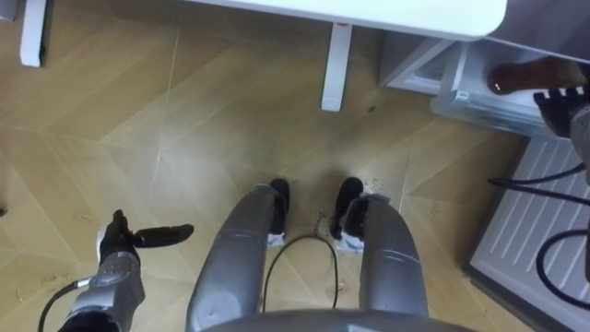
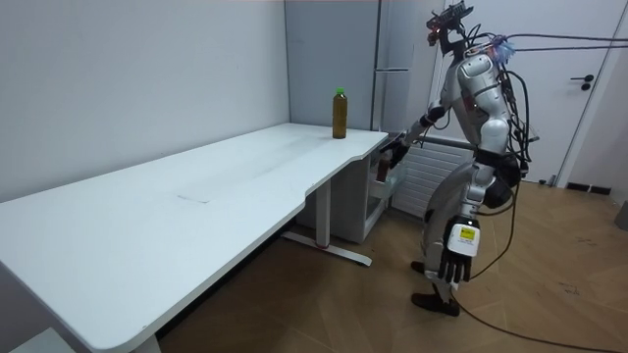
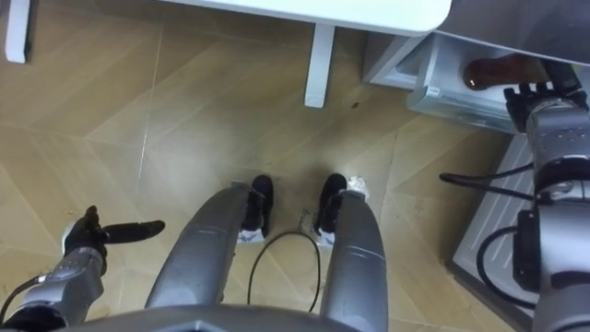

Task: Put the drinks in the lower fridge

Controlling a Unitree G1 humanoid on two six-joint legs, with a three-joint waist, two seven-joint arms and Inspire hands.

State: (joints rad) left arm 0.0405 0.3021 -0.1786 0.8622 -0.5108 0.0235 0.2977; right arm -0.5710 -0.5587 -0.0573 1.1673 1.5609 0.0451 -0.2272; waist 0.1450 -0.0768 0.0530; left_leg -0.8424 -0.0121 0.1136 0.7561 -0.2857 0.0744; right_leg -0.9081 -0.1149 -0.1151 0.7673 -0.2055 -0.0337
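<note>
The robot stands at the end of the long white bench (image 2: 196, 186), facing it, with the fridge beside its right shoulder. The lower fridge (image 3: 431, 90) stands open just past the bench's corner, its pale compartment showing at floor level.

One drink, the green-capped bottle (image 2: 340, 115), stands upright on the far corner of the bench, well apart from either hand. So that one has yet to be fetched.

The other drink, the brown bottle (image 3: 493, 69), stands roughly upright inside the open compartment. The right hand (image 3: 537, 95) reaches in to it, dark fingers spread open beside it. I judge this bottle to be at its place and already let go.

The left hand (image 1: 118, 244) hangs low beside the left leg, holding nothing, its fingers loosely spread with one stretched outward.

By my reading the task is about halfway. What is left is to bring the green-capped bottle over and stow it too.
</note>
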